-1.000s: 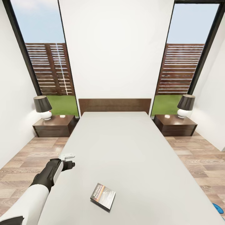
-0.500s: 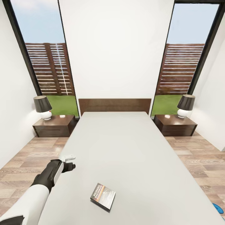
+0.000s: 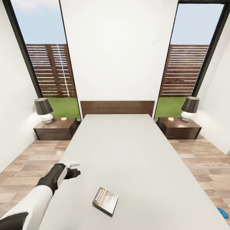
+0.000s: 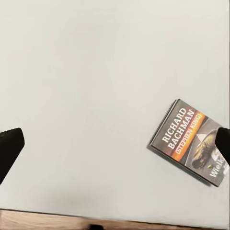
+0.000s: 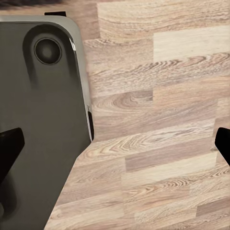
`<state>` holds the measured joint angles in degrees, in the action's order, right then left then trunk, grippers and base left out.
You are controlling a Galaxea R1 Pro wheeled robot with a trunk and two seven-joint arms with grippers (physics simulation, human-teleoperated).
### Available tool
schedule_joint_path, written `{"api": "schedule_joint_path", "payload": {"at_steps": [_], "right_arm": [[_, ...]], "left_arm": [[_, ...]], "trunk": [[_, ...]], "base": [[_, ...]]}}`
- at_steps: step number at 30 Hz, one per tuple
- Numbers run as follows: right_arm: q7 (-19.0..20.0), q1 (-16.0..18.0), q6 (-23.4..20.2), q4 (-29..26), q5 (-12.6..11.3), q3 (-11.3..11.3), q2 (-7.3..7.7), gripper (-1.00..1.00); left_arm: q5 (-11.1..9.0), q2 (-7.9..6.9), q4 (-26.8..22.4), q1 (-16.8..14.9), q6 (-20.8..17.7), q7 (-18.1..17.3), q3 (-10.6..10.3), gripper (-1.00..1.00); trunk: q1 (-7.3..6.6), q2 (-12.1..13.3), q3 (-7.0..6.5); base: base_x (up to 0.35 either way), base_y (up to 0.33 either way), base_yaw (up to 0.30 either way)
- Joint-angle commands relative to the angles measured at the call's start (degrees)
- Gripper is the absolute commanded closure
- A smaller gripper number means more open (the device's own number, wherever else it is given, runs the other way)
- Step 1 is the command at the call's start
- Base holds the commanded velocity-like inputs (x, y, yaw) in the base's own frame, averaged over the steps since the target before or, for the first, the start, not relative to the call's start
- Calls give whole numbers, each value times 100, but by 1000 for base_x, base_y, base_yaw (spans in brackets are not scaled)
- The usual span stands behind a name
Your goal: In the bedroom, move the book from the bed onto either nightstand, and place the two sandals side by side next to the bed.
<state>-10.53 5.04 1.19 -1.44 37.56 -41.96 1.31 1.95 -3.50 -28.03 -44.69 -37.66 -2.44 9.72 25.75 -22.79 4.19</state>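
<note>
We see the book (image 3: 105,200) flat on the bed (image 3: 134,153), near its foot. Left gripper (image 3: 74,169) hovers at its 10 o'clock, jaws spread wide, empty. Right gripper (image 5: 115,148) open over floor (image 5: 158,134). Nightstand (image 3: 55,128) far at 11.

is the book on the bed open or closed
Closed. The book lies flat on the bed, front cover up; the left wrist view shows most of the cover with its title lettering and no pages spread.
</note>
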Motion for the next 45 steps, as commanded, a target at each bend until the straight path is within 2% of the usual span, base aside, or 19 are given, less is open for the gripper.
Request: {"api": "schedule_joint_path", "payload": {"at_steps": [1, 13, 36, 45], "right_arm": [[-19, 6, 13, 7, 52, -48, 1, -100], [-19, 6, 13, -8, 44, -62, 1, -100], [-19, 6, 99, 1, 45, -45, 10, -100], [-19, 6, 132, 3, 41, -43, 13, -100]], "left_arm": [[24, 4, 57, -28, -30, -75, 29, -100], [24, 17, 378, -130, -49, -478, 28, -100], [33, 107, 409, -138, -57, -545, 26, -100], [33, 194, 411, -139, -57, -549, 22, -100]], "trunk": [[3, -13, 13], [3, -13, 13], [3, -13, 13], [3, -13, 13]], "base": [[0, 0, 0], [0, 0, 0], [0, 0, 0], [0, 0, 0]]}}
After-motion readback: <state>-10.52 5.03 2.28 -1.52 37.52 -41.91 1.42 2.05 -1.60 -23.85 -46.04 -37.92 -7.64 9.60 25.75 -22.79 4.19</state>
